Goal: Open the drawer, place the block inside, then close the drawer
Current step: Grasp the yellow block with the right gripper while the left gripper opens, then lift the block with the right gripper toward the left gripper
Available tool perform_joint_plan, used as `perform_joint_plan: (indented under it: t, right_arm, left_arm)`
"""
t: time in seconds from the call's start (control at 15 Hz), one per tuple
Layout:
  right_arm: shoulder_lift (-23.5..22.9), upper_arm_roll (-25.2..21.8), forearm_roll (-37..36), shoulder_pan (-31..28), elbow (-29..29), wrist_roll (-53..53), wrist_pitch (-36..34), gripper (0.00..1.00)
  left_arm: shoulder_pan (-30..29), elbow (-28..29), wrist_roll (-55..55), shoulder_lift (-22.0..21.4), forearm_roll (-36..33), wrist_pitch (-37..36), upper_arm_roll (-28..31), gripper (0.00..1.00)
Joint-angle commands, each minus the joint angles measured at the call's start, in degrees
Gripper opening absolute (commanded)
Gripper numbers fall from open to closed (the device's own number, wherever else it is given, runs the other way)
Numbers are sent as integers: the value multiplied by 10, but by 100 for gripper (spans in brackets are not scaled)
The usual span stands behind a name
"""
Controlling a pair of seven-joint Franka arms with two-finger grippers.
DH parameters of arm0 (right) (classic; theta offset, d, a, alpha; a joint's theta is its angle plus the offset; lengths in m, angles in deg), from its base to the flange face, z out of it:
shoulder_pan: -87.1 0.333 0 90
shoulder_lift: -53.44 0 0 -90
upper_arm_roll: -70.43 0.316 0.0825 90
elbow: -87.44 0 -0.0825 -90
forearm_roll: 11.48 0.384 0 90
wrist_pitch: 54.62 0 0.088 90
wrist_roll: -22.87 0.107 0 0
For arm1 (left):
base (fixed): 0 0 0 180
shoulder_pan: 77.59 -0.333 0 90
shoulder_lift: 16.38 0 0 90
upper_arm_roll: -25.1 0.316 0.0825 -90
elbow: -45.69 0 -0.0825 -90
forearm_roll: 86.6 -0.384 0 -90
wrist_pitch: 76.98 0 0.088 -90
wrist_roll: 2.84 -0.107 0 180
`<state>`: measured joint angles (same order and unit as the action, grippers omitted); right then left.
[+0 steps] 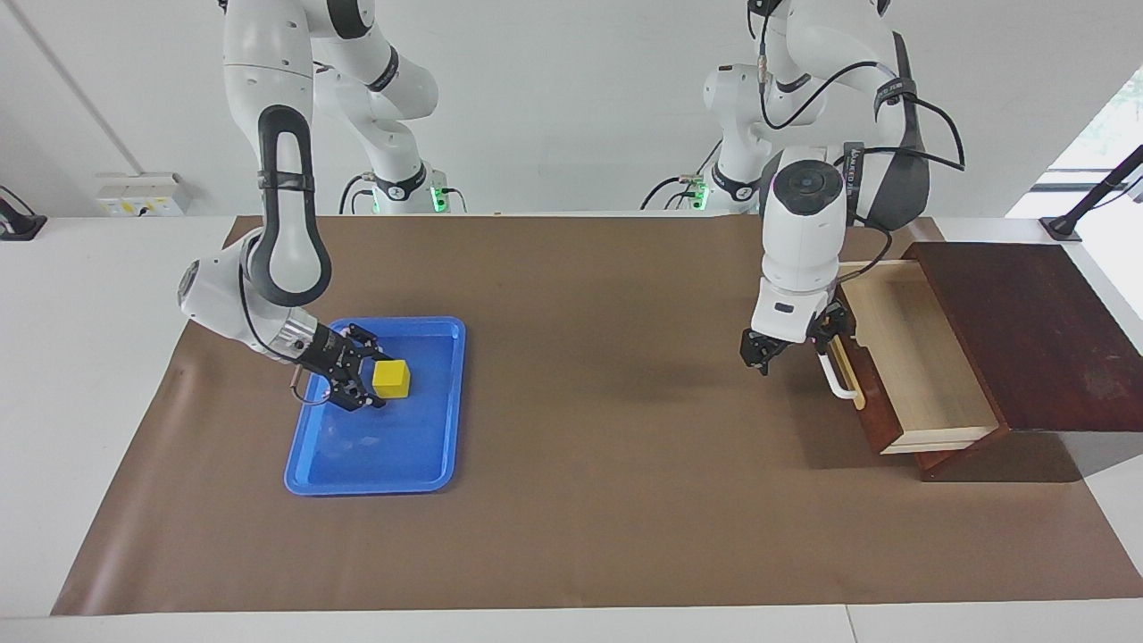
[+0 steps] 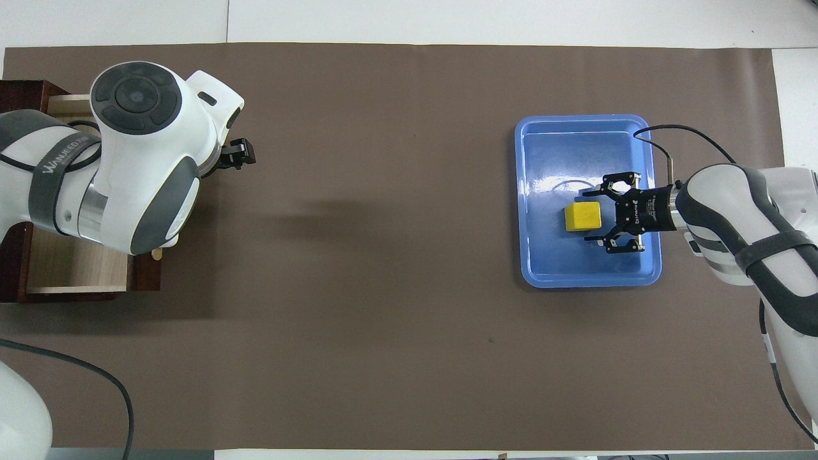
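The wide, shallow dark reddish-brown wooden drawer (image 1: 902, 357), with its white bar handle and pale interior, is standing pulled out of its dark wooden box (image 1: 1027, 330) at the left arm's end of the table, so the opening step looks done and the pick-up of the small bright yellow cube block (image 1: 391, 378) is the step in hand. The block is sitting in the flat blue plastic tray (image 1: 429, 446) toward the right arm's end of the brown paper-covered table (image 1: 580, 500). The right gripper (image 1: 357, 379) is reaching low into the tray with its fingers spread on either side of the block, not yet visibly pinching it. The left gripper (image 1: 766, 350) is hanging in front of the drawer, just beside the handle, holding nothing; its fingers are open, and that arm is moving. The next move, as I judge it, calls for pressing the right fingers squarely onto the cube's flat sides, lifting it clear of the tray's rim, and carrying it over to the open drawer.
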<state>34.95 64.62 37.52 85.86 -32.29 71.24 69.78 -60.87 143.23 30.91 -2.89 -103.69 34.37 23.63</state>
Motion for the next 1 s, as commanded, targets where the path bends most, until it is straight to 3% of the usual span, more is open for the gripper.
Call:
perform_joint_plan:
  t: [0.0, 0.2, 0.27, 0.4, 0.74, 0.94]
  right_arm:
    - [4, 2, 19, -2, -9, -48, 9, 75]
    - [4, 2, 19, -3, -9, -51, 4, 52]
    - [5, 2, 19, -5, -9, -53, 2, 39]
    - [5, 2, 19, -9, -9, -64, -5, 1]
    - [5, 1, 19, -10, 5, -55, -24, 0]
    - [5, 0, 17, -10, 53, -2, -68, 0]
  left_arm:
    - [-27, -58, -15, 18, 33, -46, -2, 100]
    - [-29, -73, -8, 19, 97, -50, 0, 100]
    - [-33, -73, -8, 17, 118, -51, 1, 100]
    - [-49, -75, 1, 14, 149, -50, 2, 100]
    - [-61, -80, 170, 14, 182, -27, 3, 100]
    - [-58, -79, 275, 13, 189, -17, 2, 100]
